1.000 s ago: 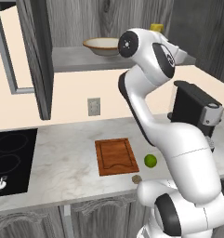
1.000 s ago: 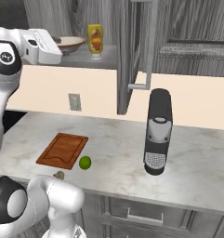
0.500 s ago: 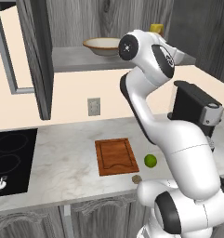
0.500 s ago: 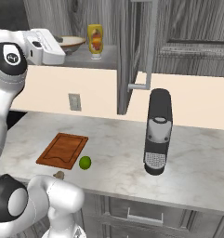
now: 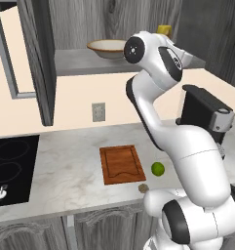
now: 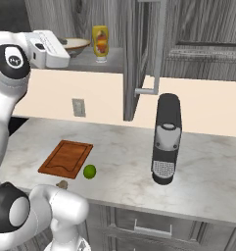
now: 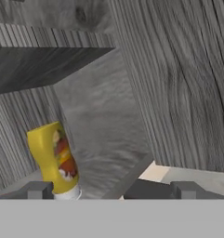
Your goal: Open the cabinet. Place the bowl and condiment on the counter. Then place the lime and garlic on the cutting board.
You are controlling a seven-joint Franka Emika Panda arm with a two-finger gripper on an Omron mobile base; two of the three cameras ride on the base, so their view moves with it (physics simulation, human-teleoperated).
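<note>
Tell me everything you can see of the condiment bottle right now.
The condiment is a yellow bottle with a red and orange label and a pale cap at its lower end, so it seems to stand cap-down. It stands upright on the open cabinet's grey shelf, right of the bowl in the right base view. In the hand view it sits just beyond the open gripper, toward one fingertip; nothing grips it.

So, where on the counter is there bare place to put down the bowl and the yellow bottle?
The counter is bare between the cutting board and the coffee machine, and between the cooktop and the board. It is crowded near the board's front right corner, where the lime and garlic lie.
</note>
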